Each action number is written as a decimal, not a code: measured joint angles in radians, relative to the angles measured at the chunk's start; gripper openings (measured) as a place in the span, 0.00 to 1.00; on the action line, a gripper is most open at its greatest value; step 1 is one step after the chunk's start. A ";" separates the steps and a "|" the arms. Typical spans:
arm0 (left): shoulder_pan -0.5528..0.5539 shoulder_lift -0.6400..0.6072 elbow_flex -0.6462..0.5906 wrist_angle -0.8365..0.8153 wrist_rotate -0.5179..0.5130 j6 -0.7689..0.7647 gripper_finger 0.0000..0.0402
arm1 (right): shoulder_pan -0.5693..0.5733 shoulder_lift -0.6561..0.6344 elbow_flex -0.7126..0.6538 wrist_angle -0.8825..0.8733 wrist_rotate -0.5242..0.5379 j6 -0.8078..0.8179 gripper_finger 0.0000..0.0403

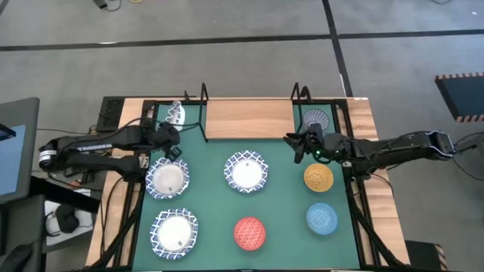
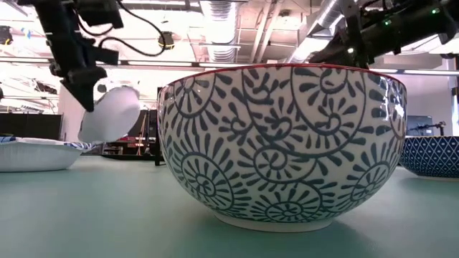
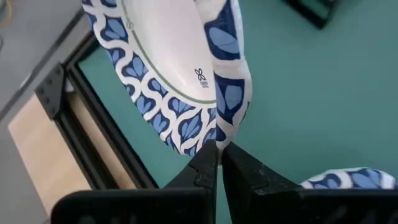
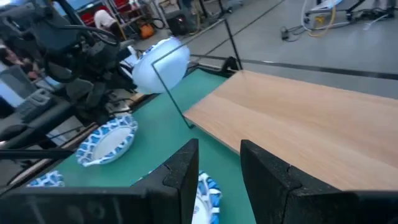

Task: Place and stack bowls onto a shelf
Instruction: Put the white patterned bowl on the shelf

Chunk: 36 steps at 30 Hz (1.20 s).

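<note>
My left gripper (image 1: 173, 128) (image 3: 219, 152) is shut on a white bowl with a blue patterned rim (image 1: 175, 113) (image 2: 109, 115), held in the air by the left end of the shelf's wooden board (image 1: 249, 117) (image 4: 298, 118). My right gripper (image 1: 297, 145) (image 4: 217, 162) hovers open and empty at the board's right end. A grey-blue patterned bowl (image 1: 316, 119) sits right of the board. On the green mat stand three white blue-rimmed bowls (image 1: 168, 179) (image 1: 246, 171) (image 1: 175, 230), a red one (image 1: 249, 233) (image 2: 283, 143), a yellow-orange one (image 1: 318, 177) and a light blue one (image 1: 321, 217). My left gripper pinches the white bowl's blue patterned rim (image 3: 214, 140) between its two fingertips (image 3: 202, 165). The fingers slant downward from the table's left side. The bowl is lifted clear of the mat and tipped on edge, its white inside (image 3: 180, 56) facing the wrist camera.
Thin black wire posts (image 1: 204, 92) (image 1: 299, 92) rise at the board's two ends, and a black frame (image 1: 144, 121) borders the mat. Bare green mat (image 1: 283, 204) lies between the bowls. Cables and equipment sit beyond the table's left edge (image 1: 60, 219).
</note>
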 joint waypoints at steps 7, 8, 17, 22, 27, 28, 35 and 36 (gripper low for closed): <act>-0.177 -0.025 0.054 -0.009 -0.047 0.053 0.00 | 0.038 0.000 0.004 0.094 -0.001 -0.046 0.36; -0.207 -0.021 0.073 -0.007 -0.073 0.085 0.00 | 0.044 0.001 0.014 0.094 -0.003 -0.054 0.36; -0.390 0.067 0.259 -0.049 -0.268 0.452 0.00 | 0.092 0.090 0.229 0.035 -0.023 -0.176 0.36; -0.469 0.150 0.290 -0.041 -0.387 0.797 0.00 | 0.083 0.232 0.425 -0.147 -0.032 -0.229 0.36; -0.526 0.258 0.290 0.023 -0.564 1.041 0.00 | 0.052 0.346 0.600 -0.290 -0.033 -0.223 0.37; -0.534 0.279 0.290 0.038 -0.598 1.073 0.00 | 0.045 0.362 0.627 -0.321 -0.035 -0.208 0.37; -0.593 0.404 0.291 0.130 -0.808 1.265 0.00 | -0.014 0.445 0.716 -0.424 -0.108 -0.064 0.55; -0.600 0.416 0.291 0.144 -0.830 1.290 0.00 | -0.022 0.453 0.717 -0.421 -0.113 -0.042 0.59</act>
